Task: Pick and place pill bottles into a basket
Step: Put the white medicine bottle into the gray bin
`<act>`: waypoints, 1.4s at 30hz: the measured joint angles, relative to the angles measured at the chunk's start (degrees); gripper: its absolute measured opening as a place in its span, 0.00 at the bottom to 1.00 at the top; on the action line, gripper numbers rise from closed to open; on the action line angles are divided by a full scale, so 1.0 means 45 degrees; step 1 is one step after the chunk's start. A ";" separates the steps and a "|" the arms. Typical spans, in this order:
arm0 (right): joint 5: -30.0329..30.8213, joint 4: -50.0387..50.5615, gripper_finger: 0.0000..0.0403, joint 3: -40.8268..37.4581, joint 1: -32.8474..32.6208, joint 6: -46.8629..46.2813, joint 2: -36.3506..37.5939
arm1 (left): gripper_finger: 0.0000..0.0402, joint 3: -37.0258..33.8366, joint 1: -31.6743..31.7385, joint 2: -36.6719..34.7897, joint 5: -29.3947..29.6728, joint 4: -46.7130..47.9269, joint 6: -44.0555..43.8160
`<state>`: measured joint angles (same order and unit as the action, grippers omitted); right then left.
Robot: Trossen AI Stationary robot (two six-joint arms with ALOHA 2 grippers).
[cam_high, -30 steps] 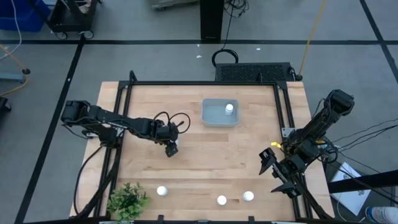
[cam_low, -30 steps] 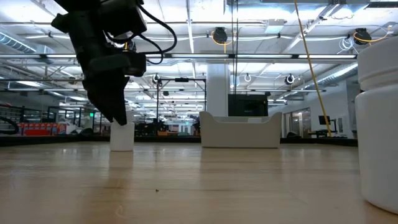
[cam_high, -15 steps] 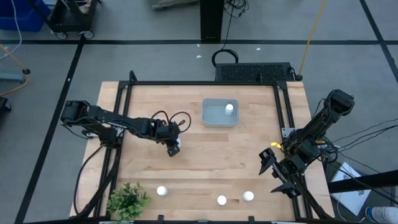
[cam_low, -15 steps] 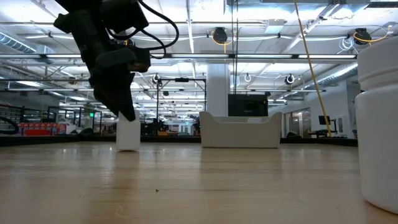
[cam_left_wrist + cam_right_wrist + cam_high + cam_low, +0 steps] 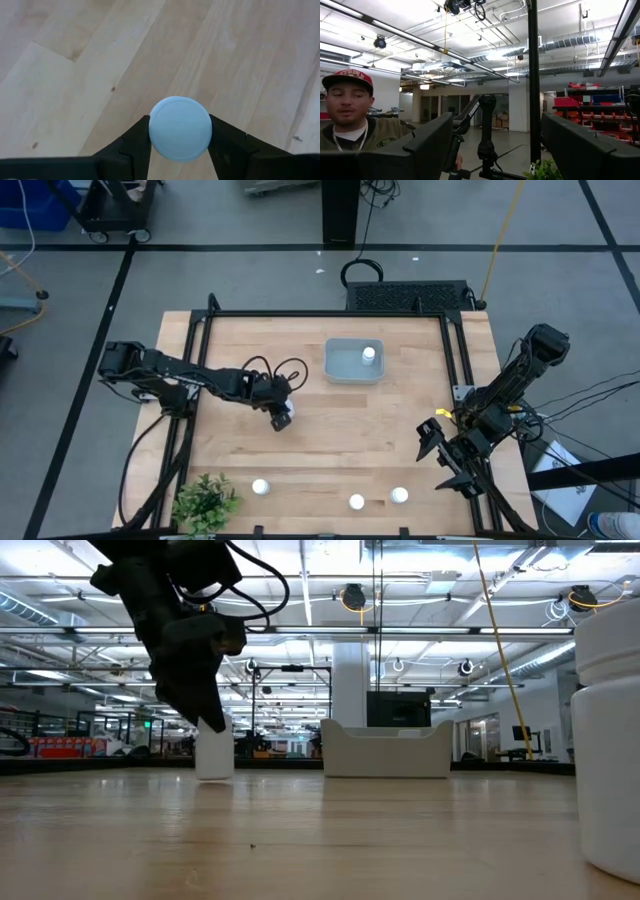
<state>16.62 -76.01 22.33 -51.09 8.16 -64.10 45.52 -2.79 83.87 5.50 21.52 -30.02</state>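
Observation:
A white pill bottle (image 5: 284, 418) stands upright on the wooden table left of centre, and my left gripper (image 5: 279, 418) is shut on it; its round cap (image 5: 180, 129) shows at the lower middle of the left wrist view. The grey-blue basket (image 5: 345, 365) sits at the far middle with one bottle (image 5: 369, 354) upright inside. Three more bottles (image 5: 260, 487) (image 5: 356, 501) (image 5: 399, 496) stand along the near edge. My right gripper (image 5: 432, 442) waits open at the table's right edge, pointing up into the room. My left gripper pinches the bottle's top between its two fingers (image 5: 136, 146), one on each side of the round cap (image 5: 156, 131). The fingers slant down from above and from the table's left. The bottle stays upright with its base (image 5: 214, 774) on the table.
A green leafy plant (image 5: 205, 502) stands at the near left corner. One near-edge bottle (image 5: 608, 740) looms at the low view's right. A person (image 5: 350, 120) shows beyond the table in the right wrist view. Bare wood lies between the held bottle and the basket.
My left gripper has tipped a little, shifted slightly toward the table's right and taken hold of the bottle. The bottle has slid a short way toward the right along the table, staying upright.

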 joint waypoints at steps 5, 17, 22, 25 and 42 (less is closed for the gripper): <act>-0.0019 0.0000 0.73 0.0000 0.0000 0.0000 0.0000 | 0.43 0.0000 0.0060 -0.0196 -0.0018 -0.0889 0.0205; -0.0039 0.0024 0.73 0.0000 -0.0002 0.0060 -0.0005 | 0.43 -0.0010 0.0756 -0.1930 -0.0933 -0.3325 0.0375; -0.0039 0.0003 0.73 -0.0005 -0.0004 0.0107 -0.0005 | 0.41 -0.0005 0.1359 -0.2344 -0.1724 -0.4956 0.0324; -0.0039 -0.0002 0.73 -0.0005 0.0000 0.0102 -0.0005 | 0.41 0.0325 0.1854 -0.2357 -0.2129 -0.5146 0.0391; -0.0044 -0.0011 0.73 -0.0010 -0.0003 0.0350 -0.0005 | 0.44 0.6920 0.4694 -0.0798 -0.3751 -0.1185 0.3091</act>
<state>16.43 -76.06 22.28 -51.11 9.74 -64.12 76.66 18.34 80.28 -11.38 16.18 -16.11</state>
